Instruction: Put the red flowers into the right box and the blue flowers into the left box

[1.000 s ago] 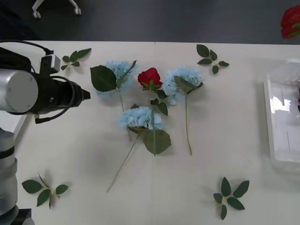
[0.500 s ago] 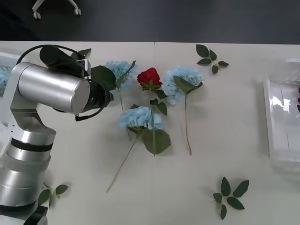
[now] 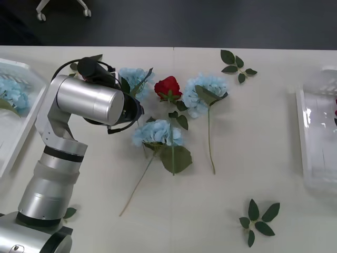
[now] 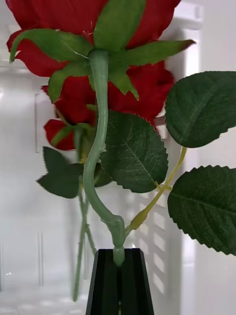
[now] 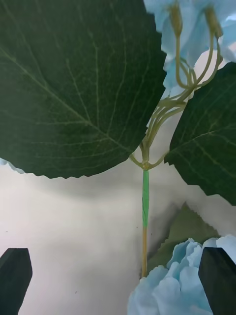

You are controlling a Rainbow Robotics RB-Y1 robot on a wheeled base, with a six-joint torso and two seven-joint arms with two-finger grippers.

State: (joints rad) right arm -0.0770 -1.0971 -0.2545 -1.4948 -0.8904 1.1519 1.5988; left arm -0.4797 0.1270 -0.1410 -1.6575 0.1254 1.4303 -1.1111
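Note:
My left gripper [image 5: 117,252] is open, black fingers spread above the stem [image 5: 145,197] of a blue flower on the table, between its big leaf [image 5: 73,83] and another blue head [image 5: 182,278]. From the front, my left arm [image 3: 89,100] reaches over the left edge of a group of three blue flowers [image 3: 158,132] [image 3: 205,89] [image 3: 134,76] and a red flower [image 3: 168,87]. The left box [image 3: 23,68] holds one blue flower [image 3: 10,92]. My right gripper [image 4: 118,253] is shut on the stem of a red flower [image 4: 73,19], held over the right box [image 4: 191,19], where another red flower [image 4: 73,103] lies.
Loose green leaf sprigs lie at the back right [image 3: 237,66], front right [image 3: 258,219] and front left [image 3: 68,212]. The right box [image 3: 316,137] stands at the table's right edge. The table's far edge meets dark floor.
My left arm swung from the left edge rightward to the left edge of the flowers, uncovering the left box with a blue flower in it. The red flower seen at the top right corner has left the front view.

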